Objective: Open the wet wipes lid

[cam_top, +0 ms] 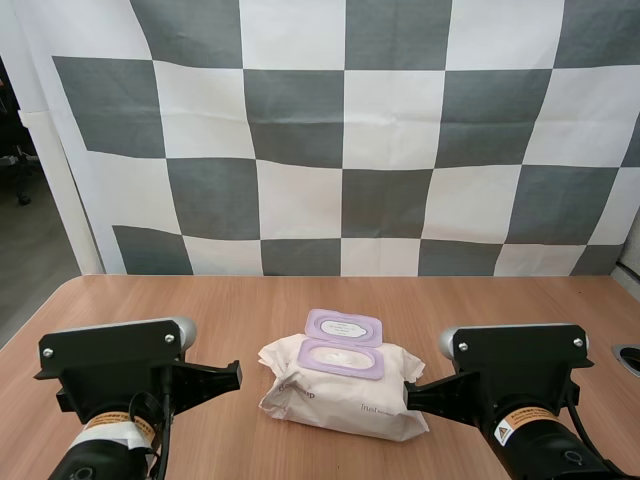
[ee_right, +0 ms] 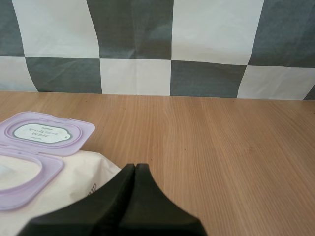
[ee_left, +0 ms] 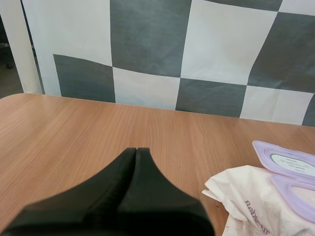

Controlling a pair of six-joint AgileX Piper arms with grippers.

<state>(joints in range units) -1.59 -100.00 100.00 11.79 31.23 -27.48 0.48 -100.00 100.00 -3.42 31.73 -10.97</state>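
Wipes pack (cam_top: 343, 385), lid (cam_top: 344, 327) open, lies between closed, empty left fingers (ee_left: 127, 164) and right fingers (ee_right: 128, 179).

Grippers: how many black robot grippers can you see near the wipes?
2. The left gripper is to the left of the wet wipes pack, and the right gripper is at the pack's right side. Both are shut on nothing.

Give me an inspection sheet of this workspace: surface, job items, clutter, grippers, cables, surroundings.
Surface: light brown wooden table, smooth grain.
Job's things: soft white wet wipes pack lying flat between the two arms; its lilac plastic lid is flipped open toward the far side.
Clutter: small round grey fitting at the table's right edge.
Grippers: left gripper shut on nothing, left of the pack; right gripper shut on nothing, right of the pack.
Cables: black cables at the grippers.
Surroundings: grey-and-white checkered backdrop behind the table.
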